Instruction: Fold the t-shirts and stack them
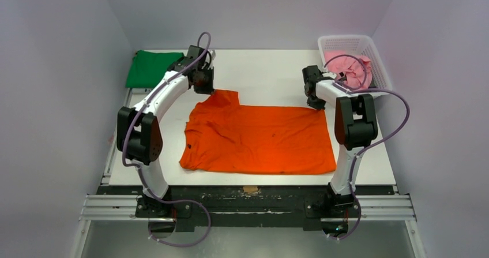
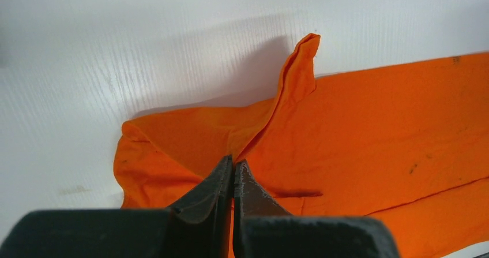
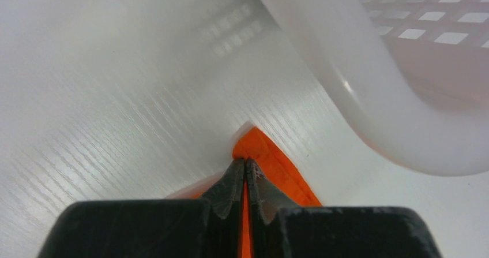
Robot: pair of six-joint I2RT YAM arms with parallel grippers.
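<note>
Orange cloth is caught in both sets of jaws. The bright orange short-sleeved t-shirt [image 1: 259,139] lies spread flat on the white table [image 1: 265,67], with its sleeve end toward the left arm and its straight hem toward the right. The left gripper [image 2: 233,168] is pressed together on a ridge of fabric at the far sleeve, and a thin crease stands up from its tips. The right gripper [image 3: 246,168] is closed on the far hem corner, just beside the white plastic lattice basket [image 1: 346,38].

The step in hand looks like pulling the far edge straight between the grippers. The edge between them needs to be taut enough not to sag, but not so tight that the small bite on the right corner slips out. The far edge should then lie straight. The right wrist has little room beside the basket.

Both arms reach forward over the table with their wrists pitched down, the right gripper low at the shirt's far edge and the left one held higher. The left arm angles in from the table's left side, and the right elbow stands high.

A folded green t-shirt [image 1: 151,67] lies at the far left corner, and a crumpled pink t-shirt [image 1: 346,64] sits in the basket.
</note>
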